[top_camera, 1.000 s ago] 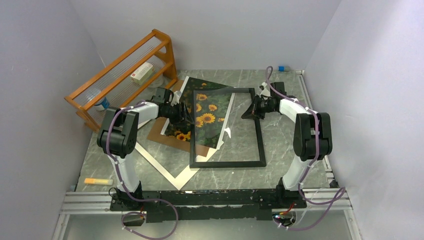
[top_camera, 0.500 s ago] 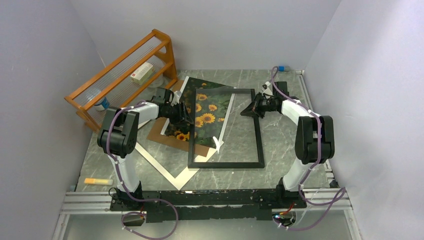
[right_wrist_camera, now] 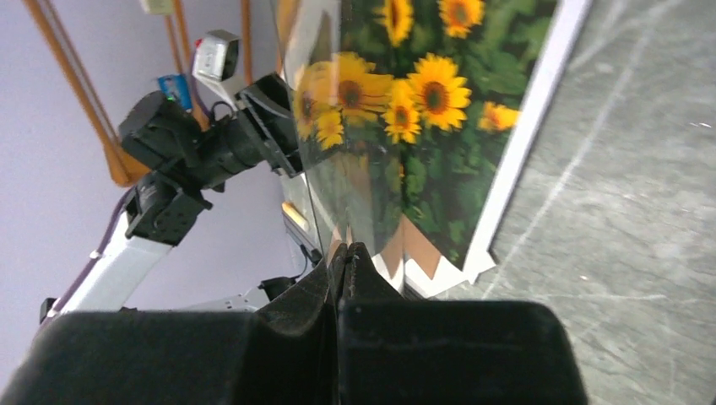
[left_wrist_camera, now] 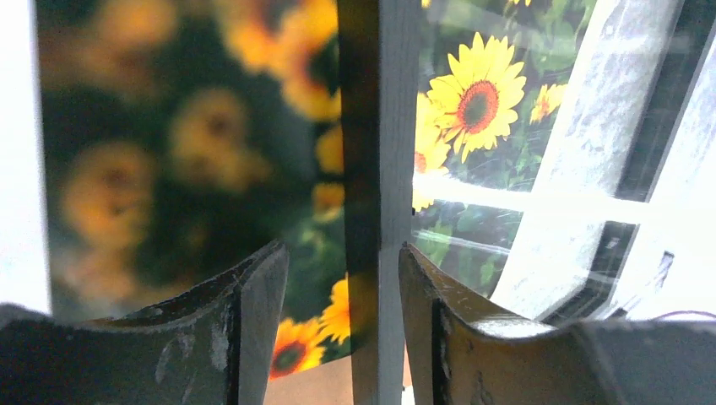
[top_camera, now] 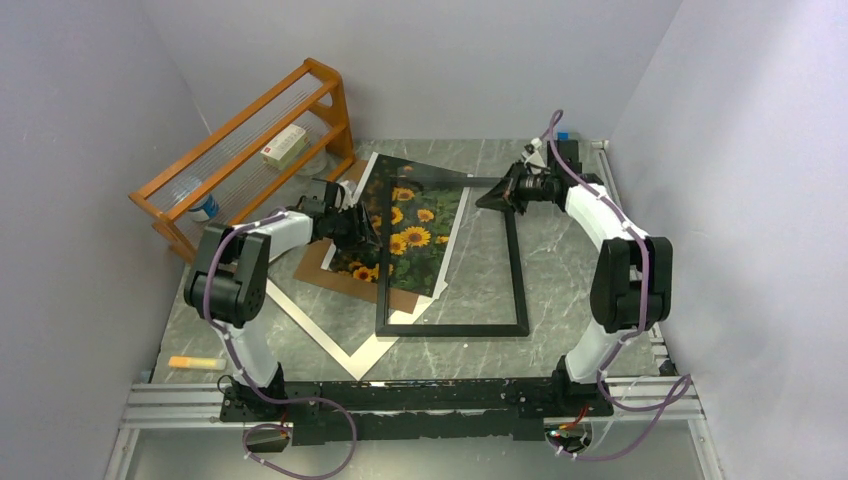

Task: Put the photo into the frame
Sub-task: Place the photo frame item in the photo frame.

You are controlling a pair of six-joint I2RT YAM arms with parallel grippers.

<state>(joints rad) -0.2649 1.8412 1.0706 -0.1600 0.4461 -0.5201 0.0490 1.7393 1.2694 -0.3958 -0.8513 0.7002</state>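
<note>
The black frame (top_camera: 450,330) lies on the table, and its near side rests on it. The sunflower photo (top_camera: 408,238) lies under the frame's left part, seen through the glass. My left gripper (top_camera: 368,235) is open, and its jaws straddle the frame's left bar (left_wrist_camera: 380,169) with a gap on one side. My right gripper (top_camera: 487,196) is at the frame's far right corner, shut on the thin edge of the clear glass pane (right_wrist_camera: 325,152), which stands tilted up. The photo also shows in the left wrist view (left_wrist_camera: 473,93) and the right wrist view (right_wrist_camera: 439,93).
A brown backing board (top_camera: 318,268) and a white mat (top_camera: 330,340) lie under and left of the photo. An orange wooden rack (top_camera: 250,140) holding a white box stands at the back left. An orange stick (top_camera: 195,362) lies near the front left. A small blue object (top_camera: 563,137) sits at the back right.
My right gripper has risen, and the far edge it holds has tilted up. The frame has shifted slightly left. My left gripper has barely moved.
</note>
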